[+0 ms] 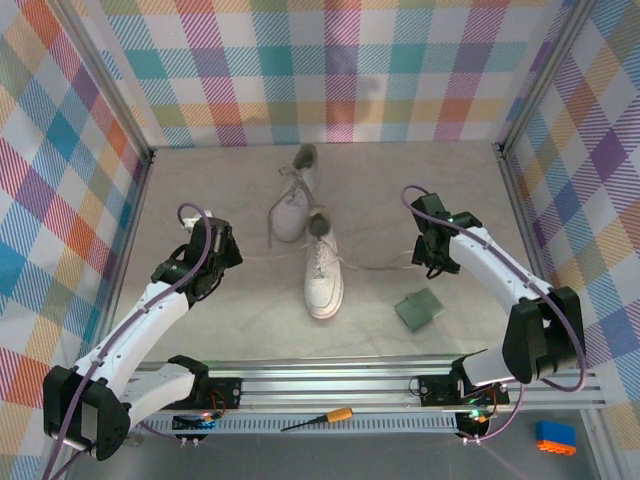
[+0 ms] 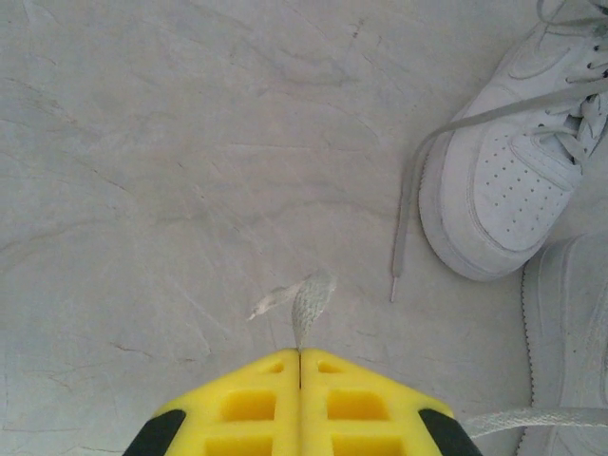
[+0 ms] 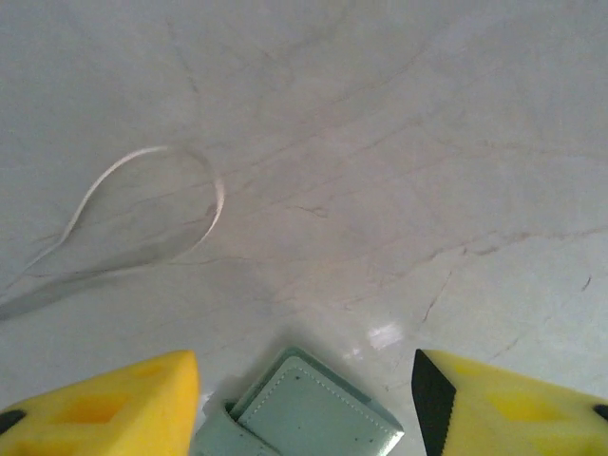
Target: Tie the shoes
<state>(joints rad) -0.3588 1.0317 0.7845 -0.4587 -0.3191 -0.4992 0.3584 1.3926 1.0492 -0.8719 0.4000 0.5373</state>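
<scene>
The far shoe [image 1: 293, 205], a white low-top, is standing on its sole mid-bench [image 1: 250, 320], toe pointing near and slightly left, with one untied lace trailing loose along its left side. The near shoe [image 1: 323, 275], matching it, is sitting with its toe toward us and its heel just beside the far shoe's toe. Its laces are stretching out to both sides. The left lace [image 2: 312, 294] is poking out of the left gripper's [image 2: 300, 356] closed jaws, while the right lace [image 3: 218, 198] is lying looped on the bench.

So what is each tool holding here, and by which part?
The left tool is shut on a white shoelace, pinched near its free end. The right tool is open, holding nothing.
</scene>
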